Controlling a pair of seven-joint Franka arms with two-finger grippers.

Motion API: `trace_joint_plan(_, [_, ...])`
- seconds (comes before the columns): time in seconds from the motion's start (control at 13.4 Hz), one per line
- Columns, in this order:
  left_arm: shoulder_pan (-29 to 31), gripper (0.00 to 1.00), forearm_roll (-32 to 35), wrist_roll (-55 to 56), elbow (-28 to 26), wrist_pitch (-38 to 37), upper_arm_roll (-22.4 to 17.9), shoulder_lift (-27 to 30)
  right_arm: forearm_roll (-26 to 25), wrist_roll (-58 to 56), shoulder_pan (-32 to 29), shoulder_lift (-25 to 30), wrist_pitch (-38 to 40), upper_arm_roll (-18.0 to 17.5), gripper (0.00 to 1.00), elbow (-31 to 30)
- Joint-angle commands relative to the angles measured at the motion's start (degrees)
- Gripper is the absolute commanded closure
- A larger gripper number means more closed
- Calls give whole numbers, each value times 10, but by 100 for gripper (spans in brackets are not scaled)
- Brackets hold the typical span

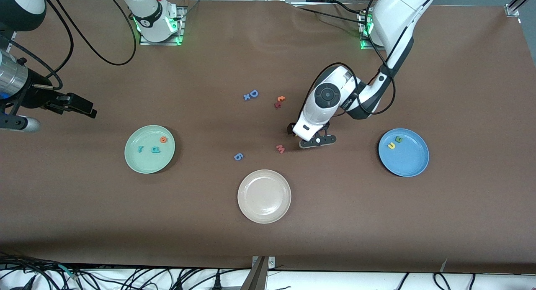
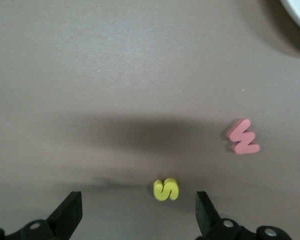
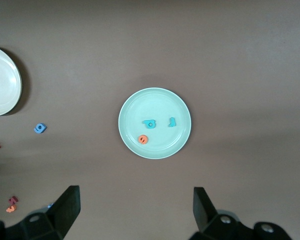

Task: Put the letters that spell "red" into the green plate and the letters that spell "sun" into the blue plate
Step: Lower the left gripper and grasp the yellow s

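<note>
Left wrist view shows the left gripper [image 2: 135,220] spread wide over the table, the yellow "s" [image 2: 166,189] flat between its fingers, long axis running three-to-nine o'clock.

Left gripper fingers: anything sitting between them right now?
Yes. In the left wrist view the yellow s lies flat on the table between the open fingers of the left gripper, untouched. The pink m lies outside them.

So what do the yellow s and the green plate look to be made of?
Yellow s: likely foam, with a matte, thick, soft-edged cutout look. Green plate: probably plastic or melamine, though glazed ceramic is possible; it is smooth, evenly coloured and shows a faint sheen on the rim.
</note>
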State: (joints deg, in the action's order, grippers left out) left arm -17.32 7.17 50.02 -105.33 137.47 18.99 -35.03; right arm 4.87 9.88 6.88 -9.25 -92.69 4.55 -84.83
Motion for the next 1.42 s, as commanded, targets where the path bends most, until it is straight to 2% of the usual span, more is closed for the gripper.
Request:
trace_joint_plan(0.0, [-16,0,21,25,25,3,-5,-27,-7,-5,-1,5,5,-2,0,-6])
trace_joint_plan(0.45, [-28,0,24,28,29,32,-8,-46,-7,-5,-1,5,4,-2,0,-7])
trace_joint_plan(0.52, [-28,4,24,28,29,32,-8,-46,-7,-5,-1,5,4,-2,0,-7])
trace_joint_plan(0.67, [-29,20,24,28,28,32,-8,-46,-7,-5,-1,5,4,-2,0,-7])
trace_joint_plan(0.75, [-31,36,24,28,28,32,-8,-46,-7,-5,-1,5,5,-2,0,-7])
trace_joint_plan(0.82, [-31,45,24,27,28,32,-8,-46,-7,-5,-1,5,5,-2,0,-8])
trace_joint_plan(1.05, [-28,46,53,33,28,32,-9,-51,-7,-5,-1,5,4,-2,0,-10])
trace_joint_plan(1.35, [-28,46,53,35,29,35,-9,-56,-7,-5,-1,5,4,-2,0,-10])
